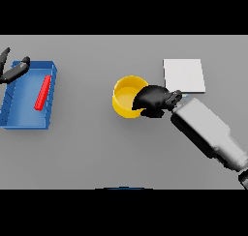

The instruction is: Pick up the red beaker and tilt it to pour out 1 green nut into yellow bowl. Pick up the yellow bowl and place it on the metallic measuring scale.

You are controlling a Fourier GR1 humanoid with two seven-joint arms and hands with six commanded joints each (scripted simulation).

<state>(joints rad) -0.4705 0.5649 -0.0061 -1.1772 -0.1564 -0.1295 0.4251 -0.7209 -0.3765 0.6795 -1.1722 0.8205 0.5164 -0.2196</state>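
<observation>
At table centre: yellow bowl (127,97), upright, right hand (154,100) clamped over its 3 o'clock rim, fingers curled on the wall. No green nut visible inside; can't confirm the pour. Reads as step two, bowl pickup. Metallic scale (184,75) sits near, at 2 o'clock of the bowl, apart from it. Next: lift level, carry toward 2 o'clock, set down square on the plate. Red beaker (43,92) lies flat in blue tray (24,121) far out at 9 o'clock. Left hand (13,70) at the tray's 11 o'clock corner, fingers straight, holding nothing.
</observation>
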